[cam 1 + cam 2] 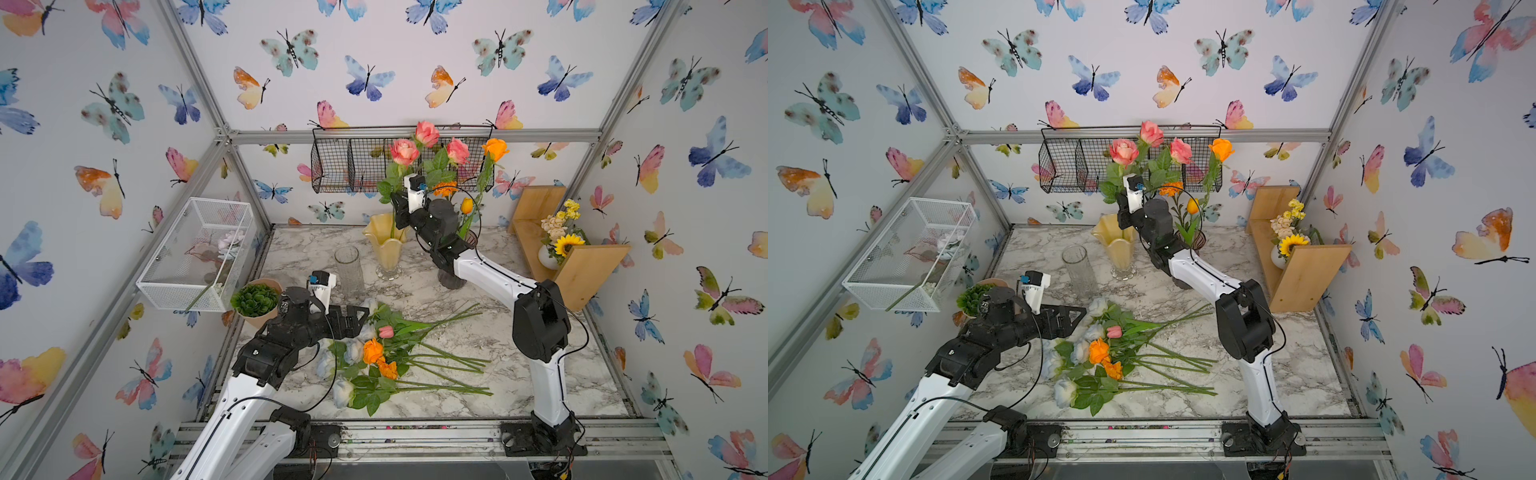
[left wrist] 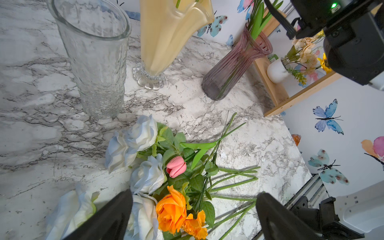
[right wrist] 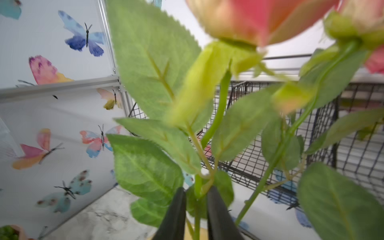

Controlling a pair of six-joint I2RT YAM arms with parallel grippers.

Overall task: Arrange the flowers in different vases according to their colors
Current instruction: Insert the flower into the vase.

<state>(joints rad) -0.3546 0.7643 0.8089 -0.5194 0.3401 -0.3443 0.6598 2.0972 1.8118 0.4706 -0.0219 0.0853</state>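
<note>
Left gripper [image 2: 194, 194] hangs over the loose flower pile [image 1: 374, 357] on the marble table [image 1: 457, 411] — fingers spread wide, gripping nothing. In the pile I see white-blue roses [image 2: 143, 133], a pink tulip bud [image 2: 176, 166] and an orange rose [image 2: 171, 209], heads toward the left arm. Right gripper [image 3: 196, 189] is up among the pink roses [image 1: 405, 151] standing in the yellow vase [image 1: 384, 245]. Its fingers are slightly parted either side of one stem, gap on both sides — not pinching. Orange flowers [image 1: 495, 148] stand in the purple vase [image 2: 232, 68]. Clear glass vase [image 1: 349, 266] sits just beside the yellow one.
</note>
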